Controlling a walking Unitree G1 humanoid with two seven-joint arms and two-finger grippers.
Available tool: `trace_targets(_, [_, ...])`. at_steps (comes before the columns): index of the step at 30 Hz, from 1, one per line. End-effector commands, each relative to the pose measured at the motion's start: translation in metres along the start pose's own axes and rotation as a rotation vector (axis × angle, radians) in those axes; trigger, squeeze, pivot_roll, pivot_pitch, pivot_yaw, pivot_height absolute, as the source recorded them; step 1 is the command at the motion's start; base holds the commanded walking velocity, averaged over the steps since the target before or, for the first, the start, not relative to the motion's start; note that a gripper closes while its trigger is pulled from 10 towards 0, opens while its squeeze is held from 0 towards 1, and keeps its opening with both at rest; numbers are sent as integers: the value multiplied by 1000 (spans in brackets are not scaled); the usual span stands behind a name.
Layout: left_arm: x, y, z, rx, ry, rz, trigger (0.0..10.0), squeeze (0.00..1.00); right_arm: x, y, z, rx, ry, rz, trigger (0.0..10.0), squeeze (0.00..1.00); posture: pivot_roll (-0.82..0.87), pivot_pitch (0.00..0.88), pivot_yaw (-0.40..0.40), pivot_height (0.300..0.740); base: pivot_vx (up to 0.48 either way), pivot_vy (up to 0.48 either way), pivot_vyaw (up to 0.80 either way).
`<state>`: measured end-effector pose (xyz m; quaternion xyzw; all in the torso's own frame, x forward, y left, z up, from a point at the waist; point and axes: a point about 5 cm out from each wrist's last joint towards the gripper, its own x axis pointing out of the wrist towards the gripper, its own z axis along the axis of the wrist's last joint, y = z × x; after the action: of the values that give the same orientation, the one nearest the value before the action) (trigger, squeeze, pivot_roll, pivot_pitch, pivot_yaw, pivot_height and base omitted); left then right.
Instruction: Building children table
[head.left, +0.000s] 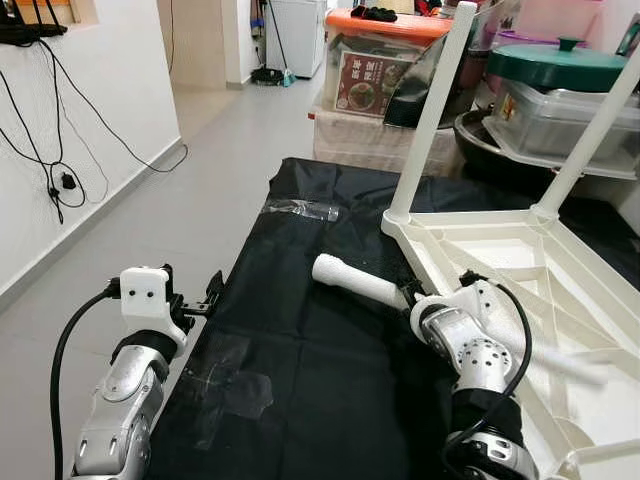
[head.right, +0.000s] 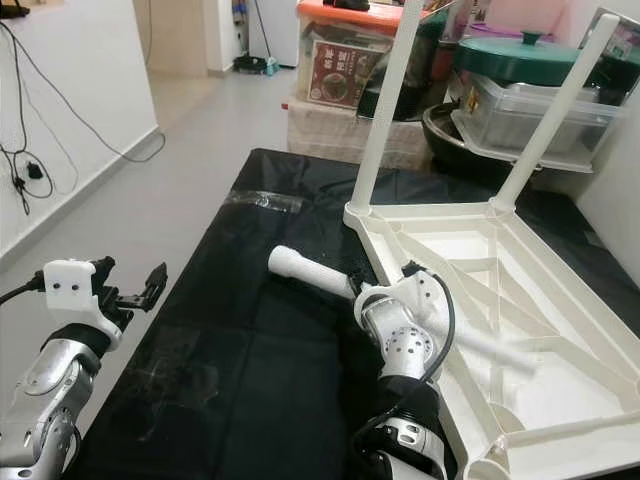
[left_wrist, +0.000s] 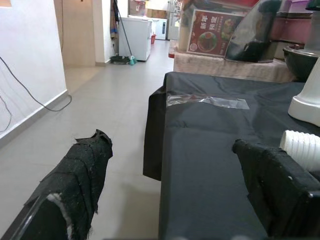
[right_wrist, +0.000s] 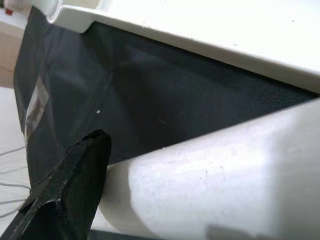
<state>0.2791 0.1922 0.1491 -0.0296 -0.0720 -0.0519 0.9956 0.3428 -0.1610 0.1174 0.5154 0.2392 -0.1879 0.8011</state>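
- Robot head view looking down at an upturned white plastic children's table top (head.left: 520, 255), ribbed underside up, lying on a black plastic sheet (head.left: 300, 370) spread over a raised work table.
- Two long white plastic table legs already stand upright in the far corner sockets: one (head.left: 432, 110) at about 12 o'clock, the other (head.left: 590, 135) at about 2 o'clock.
- A third loose white plastic leg (head.left: 360, 281) lies nearly flat across the left edge of the table top, its ridged end pointing toward 10 o'clock over the sheet.
- The right gripper (head.right: 385, 290) is clamped on this loose leg near its middle; the right wrist view shows one black finger (right_wrist: 75, 175) pressed against the white tube.
- The left gripper (head.left: 205, 297) hovers at about 8 o'clock over the sheet's left edge, its fingers (left_wrist: 80, 175) spread apart and holding nothing.
- Stacked plastic storage boxes (head.left: 385, 60) and a green-lidded container (head.left: 560, 75) crowd the background from 12 to 2 o'clock.
- Judged step: fitting the third leg, so the build seems roughly half done.
- The next move likely calls for lifting the leg, tipping it upright and lining an end up with an empty near corner socket; which end fits cannot be told.
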Motion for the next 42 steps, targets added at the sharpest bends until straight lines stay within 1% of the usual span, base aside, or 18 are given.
trace_targets(1, [0, -3, -5, 7, 18, -7, 10000, 0, 0, 29, -44, 50, 124, 46, 10000, 0, 82, 0, -122, 740, 0, 0, 0])
trace_targets(4, [1, -4, -5, 7, 16, -8, 10000, 0, 6, 25, -43, 36, 107, 2, 10000, 0, 86, 0, -124, 740, 0, 0, 0])
trace_targets(5, [1, -4, -5, 8, 16, -8, 10000, 0, 8, 22, -43, 27, 94, -15, 7216, 0, 87, 0, -124, 740, 0, 0, 0])
trace_targets(6, [1, -4, -5, 8, 16, -8, 10000, 0, 8, 22, -43, 27, 94, -15, 7216, 0, 87, 0, -124, 740, 0, 0, 0])
trace_targets(7, [1, -4, -5, 10, 17, -7, 10000, 0, 10, 17, -42, 20, 80, -35, 0, 0, 87, 0, -125, 740, 0, 0, 0])
trace_targets(14, [1, -2, -6, 21, 25, -1, 10000, 0, 11, 5, -38, 18, 44, -69, 0, 0, 86, 0, -122, 740, 0, 0, 0])
trace_targets(18, [2, -2, -7, 22, 29, -3, 10000, 0, 12, 5, -36, 29, 32, -59, 0, 0, 83, 0, -118, 740, 0, 0, 0])
trace_targets(22, [3, -4, -8, 24, 31, -8, 10000, 0, 12, 10, -35, 33, 32, -35, 0, 0, 82, 0, -115, 740, 0, 0, 0])
trace_targets(25, [2, -1, -7, 34, 36, -2, 10000, 0, 2, 27, -29, 36, 39, 62, 0, 0, 88, 0, -114, 740, 0, 0, 0])
trace_targets(31, [2, 0, -8, 37, 38, 0, 10000, 0, -5, 37, -25, 38, 43, 121, 0, 0, 85, 0, -111, 740, 0, 0, 0])
trace_targets(32, [1, -1, -8, 37, 38, -1, 10000, 0, -13, 49, -21, 22, 51, 206, 0, 0, 81, 0, -106, 740, 0, 0, 0])
trace_targets(33, [2, -1, -7, 33, 36, -10, 10000, 0, -26, 67, -16, -24, 59, 367, 0, 0, 78, 0, -102, 740, 0, 0, 0])
trace_targets(34, [2, -1, -7, 33, 36, -10, 10000, 0, -26, 67, -16, -24, 59, 367, 0, 0, 78, 0, -102, 740, 0, 0, 0])
trace_targets(36, [3, -2, -6, 26, 30, -24, 10000, 0, -43, 87, -12, -114, 70, 566, 0, 0, 78, 0, -101, 740, 0, 0, 0])
trace_targets(37, [3, -2, -6, 26, 30, -24, 10000, 0, -43, 87, -12, -114, 70, 566, 0, 0, 78, 0, -101, 740, 0, 0, 0])
trace_targets(38, [4, -1, -3, 24, 27, -41, 10000, 0, -54, 97, -5, -200, 50, 702, 0, 0, 79, 0, -99, 740, 0, 0, 0])
trace_targets(39, [4, -1, -3, 24, 27, -41, 10000, 0, -54, 97, -5, -200, 50, 702, 0, 0, 79, 0, -99, 740, 0, 0, 0])
trace_targets(42, [3, 2, 3, -3, 17, -83, 10000, 0, -71, 111, 4, -294, 19, 886, 0, 0, 86, 0, -97, 740, 0, 0, 0])
